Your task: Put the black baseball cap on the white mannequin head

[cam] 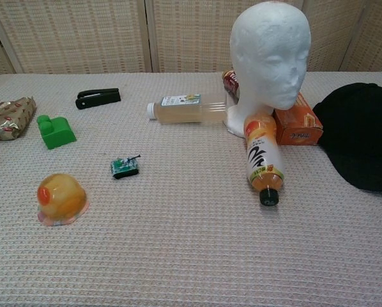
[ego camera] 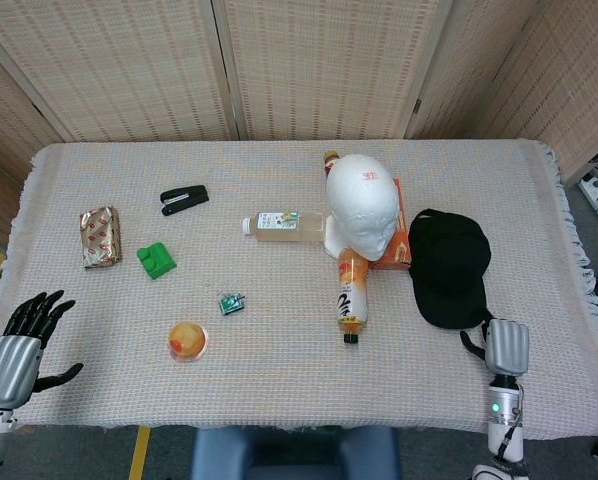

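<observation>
The black baseball cap [ego camera: 447,265] lies flat on the table, to the right of the white mannequin head [ego camera: 362,203]. The head stands upright on its base. In the chest view the cap [cam: 363,134] is at the right edge and the mannequin head [cam: 271,57] is bare. My right hand [ego camera: 506,348] hovers just in front of the cap's brim, back up, thumb out to the side, holding nothing. My left hand [ego camera: 17,343] is at the table's front left corner with fingers spread and empty. Neither hand appears in the chest view.
An orange drink bottle [ego camera: 351,294] lies in front of the mannequin head, a clear bottle [ego camera: 282,225] to its left, an orange box [ego camera: 397,245] between head and cap. Further left are a black stapler [ego camera: 183,199], green block [ego camera: 155,260], foil packet [ego camera: 99,236], toy tank [ego camera: 231,302] and jelly cup [ego camera: 186,341].
</observation>
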### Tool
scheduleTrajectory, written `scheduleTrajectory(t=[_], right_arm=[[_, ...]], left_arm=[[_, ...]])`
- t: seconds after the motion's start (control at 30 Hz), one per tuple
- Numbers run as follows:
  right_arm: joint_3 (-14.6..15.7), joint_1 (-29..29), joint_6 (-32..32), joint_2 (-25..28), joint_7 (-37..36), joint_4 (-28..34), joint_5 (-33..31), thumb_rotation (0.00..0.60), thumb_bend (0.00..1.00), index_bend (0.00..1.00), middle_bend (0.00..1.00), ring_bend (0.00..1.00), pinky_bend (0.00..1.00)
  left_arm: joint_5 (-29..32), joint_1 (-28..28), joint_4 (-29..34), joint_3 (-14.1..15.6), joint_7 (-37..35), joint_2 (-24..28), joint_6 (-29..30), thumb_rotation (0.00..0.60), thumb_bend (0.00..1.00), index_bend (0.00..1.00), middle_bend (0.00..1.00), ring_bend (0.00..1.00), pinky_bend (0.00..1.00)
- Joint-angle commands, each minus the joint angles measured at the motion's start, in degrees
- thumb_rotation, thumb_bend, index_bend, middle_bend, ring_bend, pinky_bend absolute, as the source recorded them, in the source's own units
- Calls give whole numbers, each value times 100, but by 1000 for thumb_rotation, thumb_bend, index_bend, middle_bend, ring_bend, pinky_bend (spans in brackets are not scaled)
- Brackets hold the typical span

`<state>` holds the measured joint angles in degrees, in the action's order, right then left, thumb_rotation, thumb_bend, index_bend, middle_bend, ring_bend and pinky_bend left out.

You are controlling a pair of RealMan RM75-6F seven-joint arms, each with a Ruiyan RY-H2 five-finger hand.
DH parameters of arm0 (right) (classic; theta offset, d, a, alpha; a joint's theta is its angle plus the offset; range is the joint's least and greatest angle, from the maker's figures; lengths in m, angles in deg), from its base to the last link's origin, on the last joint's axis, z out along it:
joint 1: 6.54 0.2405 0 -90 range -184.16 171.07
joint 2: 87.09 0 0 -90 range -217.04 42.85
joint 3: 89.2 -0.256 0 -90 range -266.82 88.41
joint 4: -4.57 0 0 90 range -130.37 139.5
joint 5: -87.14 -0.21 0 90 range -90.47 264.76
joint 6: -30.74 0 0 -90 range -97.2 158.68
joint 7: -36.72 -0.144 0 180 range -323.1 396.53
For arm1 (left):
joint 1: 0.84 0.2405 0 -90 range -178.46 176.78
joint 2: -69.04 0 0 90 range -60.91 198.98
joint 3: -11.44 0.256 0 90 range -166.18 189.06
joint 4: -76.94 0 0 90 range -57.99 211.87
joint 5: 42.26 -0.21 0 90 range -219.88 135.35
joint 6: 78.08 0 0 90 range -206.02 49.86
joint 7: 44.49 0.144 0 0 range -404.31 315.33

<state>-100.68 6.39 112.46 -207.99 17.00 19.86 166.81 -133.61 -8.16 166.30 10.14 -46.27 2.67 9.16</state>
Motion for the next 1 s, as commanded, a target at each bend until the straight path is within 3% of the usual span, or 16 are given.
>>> scheduleTrajectory(t=[0.03, 0.6, 0.77, 1.0], right_arm=[[-22, 55, -23, -56, -26, -45, -22, 600, 154, 519, 1000, 1000, 1000], [-212, 539, -341, -250, -36, -278, -209, 600, 171, 519, 1000, 1000, 1000], [-236, 648, -437, -252, -71, -323, -239, 600, 237, 519, 1000, 1000, 1000], [-267, 747, -344, -122, -209, -255, -252, 600, 411, 520, 1000, 1000, 1000]], left_arm=[[6, 4, -2, -10, -5, 0, 13, 600, 142, 176, 103, 7, 137], [102, 14, -55, -64, -15, -8, 20, 600, 141, 176, 103, 12, 137], [127, 18, -73, -88, -3, -25, 37, 600, 142, 176, 104, 14, 137], [115, 40, -88, -110, -29, -35, 113, 600, 142, 176, 106, 17, 138]])
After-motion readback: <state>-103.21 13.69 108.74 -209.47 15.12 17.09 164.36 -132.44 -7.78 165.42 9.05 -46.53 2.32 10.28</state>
